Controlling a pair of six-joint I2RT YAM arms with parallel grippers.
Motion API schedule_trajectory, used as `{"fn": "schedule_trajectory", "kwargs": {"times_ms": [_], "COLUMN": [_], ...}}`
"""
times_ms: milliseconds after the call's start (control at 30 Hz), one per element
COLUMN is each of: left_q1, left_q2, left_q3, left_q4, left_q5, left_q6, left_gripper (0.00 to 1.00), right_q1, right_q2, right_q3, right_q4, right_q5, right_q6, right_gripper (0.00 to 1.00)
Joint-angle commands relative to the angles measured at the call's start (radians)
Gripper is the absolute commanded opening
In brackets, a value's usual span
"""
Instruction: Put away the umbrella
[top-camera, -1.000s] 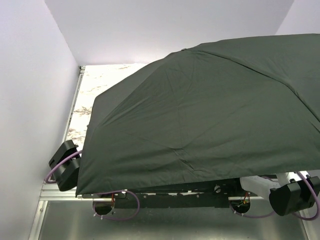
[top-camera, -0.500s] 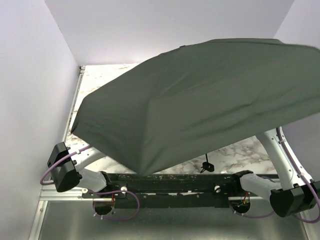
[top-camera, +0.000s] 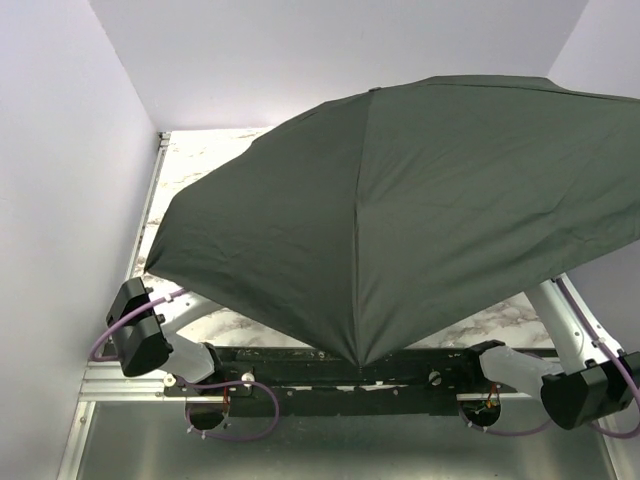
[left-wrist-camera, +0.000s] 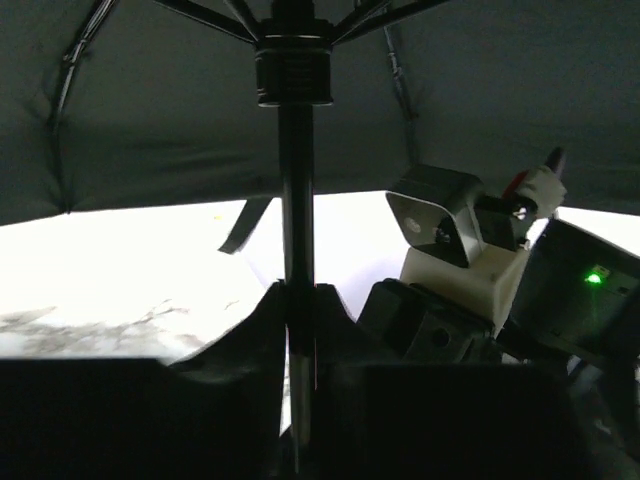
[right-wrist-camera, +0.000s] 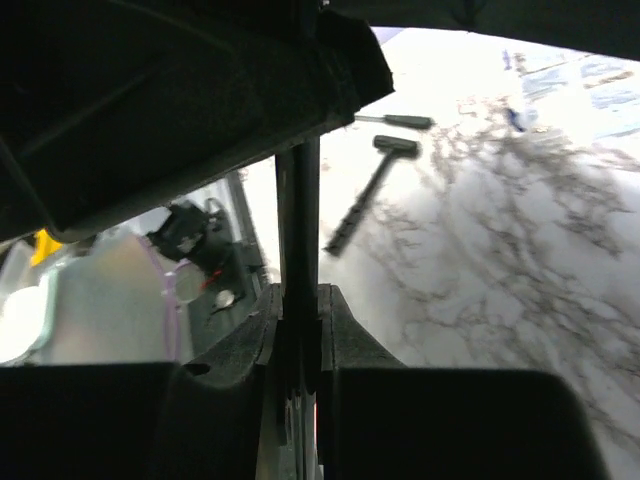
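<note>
Left gripper (left-wrist-camera: 297, 325) is pinching the umbrella's (top-camera: 400, 210) thin black shaft (left-wrist-camera: 296, 200) between closed fingers, and the right gripper (right-wrist-camera: 299, 320) is clamping that shaft too. Above them, the dark grey-green canopy (top-camera: 300, 230) is spreading fully open over the marble table (top-camera: 195, 165).

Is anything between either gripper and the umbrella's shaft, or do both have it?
Nothing visible stands between them. The left gripper and the right gripper each sit closed directly on the shaft of the open umbrella.
</note>
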Motion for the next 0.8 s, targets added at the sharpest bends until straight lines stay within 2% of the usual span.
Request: {"fn": "schedule_trajectory", "kwargs": {"times_ms": [0,67,133,267,367,567,633,667,767], "left_q1": [0.017,0.053,0.098,0.138,0.138,0.138,0.138,0.138,0.138], "left_q2": [-0.077,-0.115,-0.141,-0.153,-0.123,-0.037,-0.017,-0.009,-0.002], "left_q3": [-0.156,-0.264,-0.359,-0.414,-0.367,-0.270,-0.249,-0.238,-0.216], "left_q4": [0.309,0.437,0.554,0.637,0.615,0.611,0.609,0.604,0.571], "left_q5": [0.242,0.340,0.430,0.568,0.615,0.673,0.688,0.692,0.675], "left_q6": [-0.029,-0.100,-0.173,-0.223,-0.228,-0.259,-0.265,-0.264,-0.253], "left_gripper": [0.35,0.64,0.76,0.78,0.77,0.64,0.54,0.44,0.02], "right_q1": [-0.015,-0.034,-0.040,-0.041,-0.040,-0.041,-0.042,-0.042,-0.042], "right_q2": [-0.033,-0.045,-0.049,-0.045,-0.044,-0.054,-0.052,-0.051,-0.050], "right_q3": [-0.014,-0.040,-0.068,-0.126,-0.138,-0.147,-0.148,-0.148,-0.143], "right_q4": [0.134,0.232,0.355,0.560,0.582,0.571,0.562,0.560,0.522], "right_q5": [-0.129,-0.215,-0.281,-0.354,-0.365,-0.369,-0.368,-0.368,-0.358], "right_q6": [0.136,0.240,0.344,0.520,0.532,0.519,0.509,0.507,0.472], "right_gripper": [0.01,0.01,0.01,0.01,0.01,0.01,0.01,0.01,0.01]}}
